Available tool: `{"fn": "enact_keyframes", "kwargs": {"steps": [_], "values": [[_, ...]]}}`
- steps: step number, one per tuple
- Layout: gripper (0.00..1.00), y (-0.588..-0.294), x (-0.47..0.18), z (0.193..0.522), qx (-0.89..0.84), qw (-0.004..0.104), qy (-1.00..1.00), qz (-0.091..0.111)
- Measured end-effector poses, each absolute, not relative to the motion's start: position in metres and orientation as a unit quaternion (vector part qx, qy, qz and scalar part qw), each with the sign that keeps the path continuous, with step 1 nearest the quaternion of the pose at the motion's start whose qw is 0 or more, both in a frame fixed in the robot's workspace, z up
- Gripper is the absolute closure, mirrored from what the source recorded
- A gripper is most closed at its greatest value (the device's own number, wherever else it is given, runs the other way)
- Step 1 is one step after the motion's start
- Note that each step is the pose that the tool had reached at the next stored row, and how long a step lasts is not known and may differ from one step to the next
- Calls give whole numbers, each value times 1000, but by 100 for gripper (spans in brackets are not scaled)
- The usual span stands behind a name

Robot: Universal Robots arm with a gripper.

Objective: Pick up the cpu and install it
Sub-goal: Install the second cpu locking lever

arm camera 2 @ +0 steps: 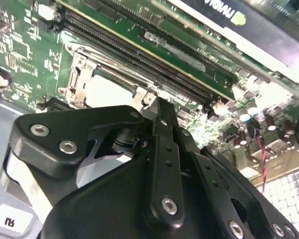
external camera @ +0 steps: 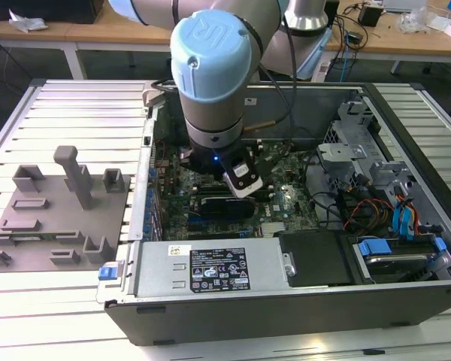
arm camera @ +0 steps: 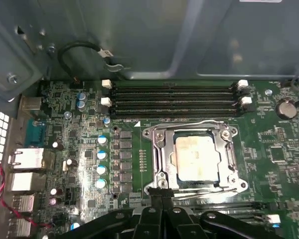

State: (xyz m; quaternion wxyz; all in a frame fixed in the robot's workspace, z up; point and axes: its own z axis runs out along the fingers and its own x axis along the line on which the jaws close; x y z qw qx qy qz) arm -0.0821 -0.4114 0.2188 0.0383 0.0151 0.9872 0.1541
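The cpu (arm camera: 195, 157), a silvery square chip, lies flat in the motherboard socket with a metal retention frame (arm camera: 157, 164) around it. In the second wrist view the cpu (arm camera 2: 107, 89) shows just beyond my black fingertips. My gripper (arm camera: 157, 199) hovers over the socket's edge, a little above the board. Its fingers are shut together with nothing between them. In the second wrist view the gripper (arm camera 2: 159, 105) tapers to one closed tip over the socket's corner. In the exterior view the arm's wrist (external camera: 210, 75) reaches down into the open computer case.
Black memory slots (arm camera: 174, 99) run beside the socket. A graphics card (external camera: 225, 204), the power supply (external camera: 210, 267) and a drive cage (external camera: 361, 150) with cables crowd the case. A grey fixture plate (external camera: 56, 218) with blocks lies at the exterior view's left.
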Motion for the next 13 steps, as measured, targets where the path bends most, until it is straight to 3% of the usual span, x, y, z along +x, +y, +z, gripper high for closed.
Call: {"fn": "enact_keyframes", "kwargs": {"steps": [3,13], "values": [[89,-411,-79,220,16,34,992,117],[89,-381,-64,219,17,34,993,110]]}}
